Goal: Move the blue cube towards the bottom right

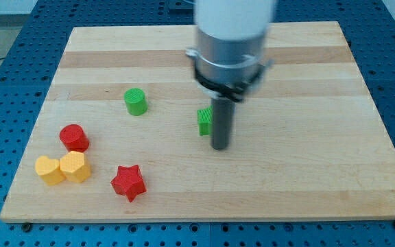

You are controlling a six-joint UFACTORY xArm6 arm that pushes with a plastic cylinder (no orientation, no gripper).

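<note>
No blue cube shows in the camera view; the arm's wide grey body covers part of the board's upper middle. My tip (220,147) rests on the board near its centre. A green block (204,121) stands just left of the rod, partly hidden by it and touching or nearly touching it.
A green cylinder (136,101) stands left of centre. A red cylinder (74,137), two yellow blocks (49,169) (75,166) side by side and a red star (128,182) sit at the lower left. The wooden board (321,171) lies on a blue perforated table.
</note>
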